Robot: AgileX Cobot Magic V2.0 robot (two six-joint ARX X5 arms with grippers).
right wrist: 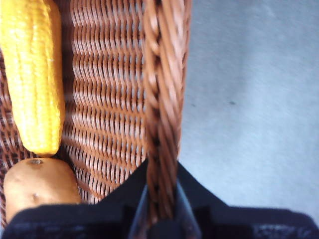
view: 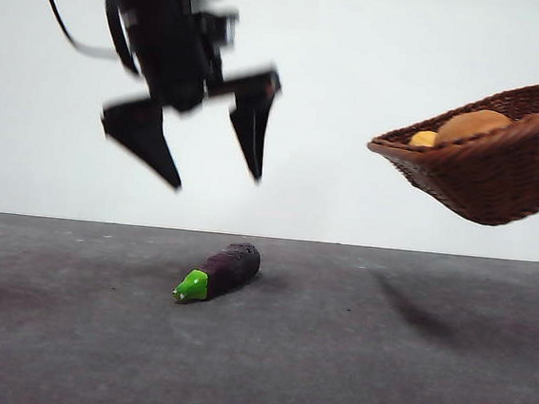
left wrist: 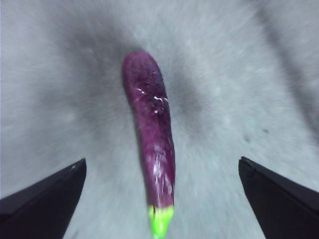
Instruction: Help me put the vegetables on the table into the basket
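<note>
Eggplant left to collect.
The left tool (view: 217, 170) hangs spread above the eggplant (view: 221, 271) on the desk (view: 406, 368); the right tool (right wrist: 160, 211) pinches the basket (view: 502, 167) rim, holding it aloft with corn (right wrist: 34, 74) and potato (right wrist: 40, 186) inside.

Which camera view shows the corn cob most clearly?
The right wrist view: the corn cob lies large and sharp inside the basket, beside the potato. The front view shows only its yellow tip over the rim. The left wrist view does not show it.
</note>
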